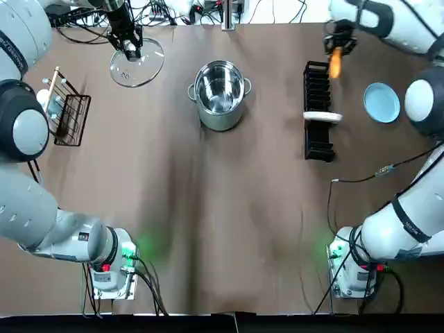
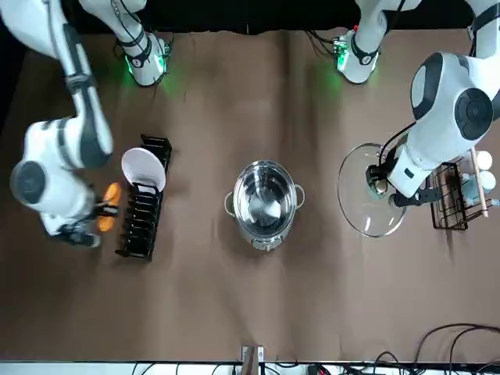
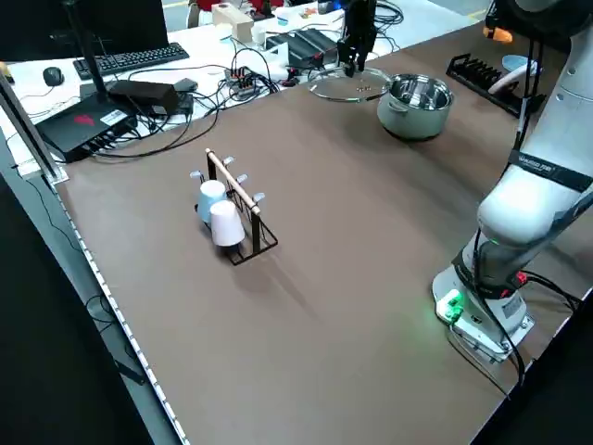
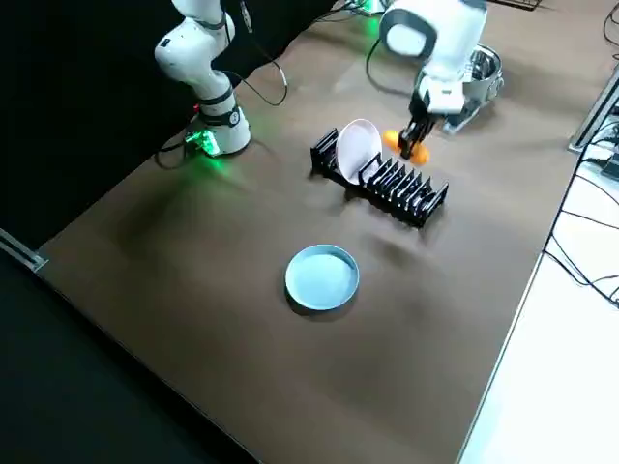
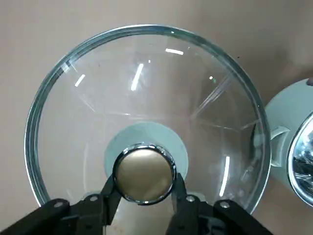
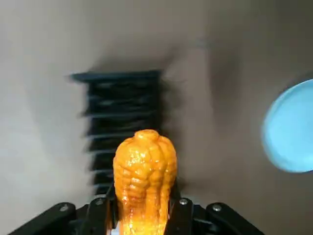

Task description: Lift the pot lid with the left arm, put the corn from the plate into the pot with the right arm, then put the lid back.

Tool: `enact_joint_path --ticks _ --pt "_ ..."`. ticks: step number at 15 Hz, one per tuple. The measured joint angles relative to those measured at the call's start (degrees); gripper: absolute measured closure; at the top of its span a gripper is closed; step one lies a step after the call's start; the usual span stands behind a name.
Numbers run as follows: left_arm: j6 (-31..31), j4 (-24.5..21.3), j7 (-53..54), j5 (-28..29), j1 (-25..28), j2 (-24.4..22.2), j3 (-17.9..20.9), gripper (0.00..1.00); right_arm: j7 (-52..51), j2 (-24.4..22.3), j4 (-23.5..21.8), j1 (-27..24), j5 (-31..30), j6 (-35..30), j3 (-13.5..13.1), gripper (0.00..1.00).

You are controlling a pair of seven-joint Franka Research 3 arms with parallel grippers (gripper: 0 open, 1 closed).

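The steel pot (image 1: 220, 93) stands uncovered at the table's far middle, also seen from the front (image 2: 265, 201). My left gripper (image 1: 130, 47) is shut on the knob (image 5: 144, 172) of the glass lid (image 1: 137, 64), holding it to the left of the pot, close above the table. My right gripper (image 1: 336, 48) is shut on the orange corn (image 1: 335, 63), which hangs in the air above the far end of the black dish rack (image 1: 318, 111). The corn (image 6: 145, 171) is in the lower middle of the right wrist view. The light blue plate (image 1: 382, 102) lies bare at the far right.
A white plate (image 1: 323, 117) stands in the black dish rack between pot and blue plate. A wire rack (image 1: 67, 111) with cups sits at the left edge. Cables and gear (image 3: 139, 93) lie beyond the table's far side.
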Motion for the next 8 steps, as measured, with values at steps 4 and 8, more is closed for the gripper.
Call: enact_joint_path --ticks 4,8 --pt "0.1 0.0 0.0 0.0 0.0 0.0 0.0 0.53 10.1 0.0 0.3 10.9 4.6 -1.5 0.2 0.60" --pt "0.1 -0.1 0.0 0.0 0.0 0.0 0.0 0.53 18.3 1.2 4.6 19.9 8.8 -1.0 0.2 0.60"
